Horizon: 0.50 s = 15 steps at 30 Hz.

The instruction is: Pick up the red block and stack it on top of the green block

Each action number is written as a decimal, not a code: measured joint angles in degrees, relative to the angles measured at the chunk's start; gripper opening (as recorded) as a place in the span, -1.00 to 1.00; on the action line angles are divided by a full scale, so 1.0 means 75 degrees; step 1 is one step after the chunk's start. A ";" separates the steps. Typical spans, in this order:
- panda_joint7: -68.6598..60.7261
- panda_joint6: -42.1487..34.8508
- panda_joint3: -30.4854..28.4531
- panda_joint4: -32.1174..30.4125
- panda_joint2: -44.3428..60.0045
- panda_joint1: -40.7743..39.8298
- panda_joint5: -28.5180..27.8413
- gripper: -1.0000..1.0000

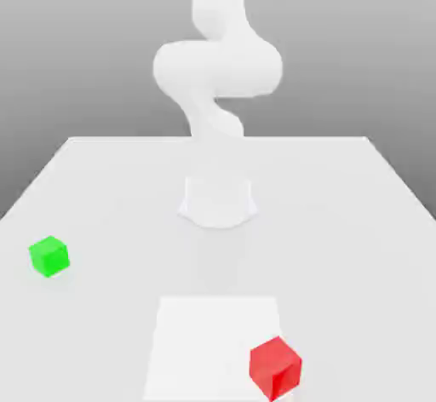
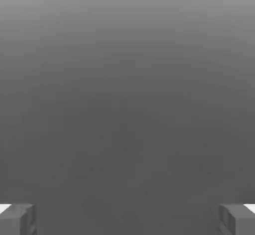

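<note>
The red block point(image 1: 275, 366) sits on the white table near its front edge, toward the exterior view's right. The green block point(image 1: 49, 256) rests on the table at the exterior view's left, farther back, well apart from the red one. In the hand view my gripper point(image 2: 127, 219) is open, its two grey fingertips point(image 2: 20, 219) standing wide apart with nothing between them, against a plain grey background. My white arm point(image 1: 217, 68) rises from its base at the table's middle.
The arm's round base point(image 1: 217, 200) stands mid-table. A brighter white square patch point(image 1: 204, 341) marks the table surface in front of it, and the red block overlaps its corner. The table's back edge point(image 1: 217, 138) runs behind the base.
</note>
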 joint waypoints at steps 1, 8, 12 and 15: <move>-0.0145 0.0114 -0.0036 -0.0054 0.0301 0.0086 0.0029 0.00; -0.1109 0.0865 -0.0219 -0.0408 0.2266 0.0600 0.0225 0.00; -0.1641 0.1287 -0.0269 -0.0608 0.3375 0.0846 0.0320 0.00; -0.2027 0.1606 -0.0244 -0.0758 0.4206 0.0968 0.0375 0.00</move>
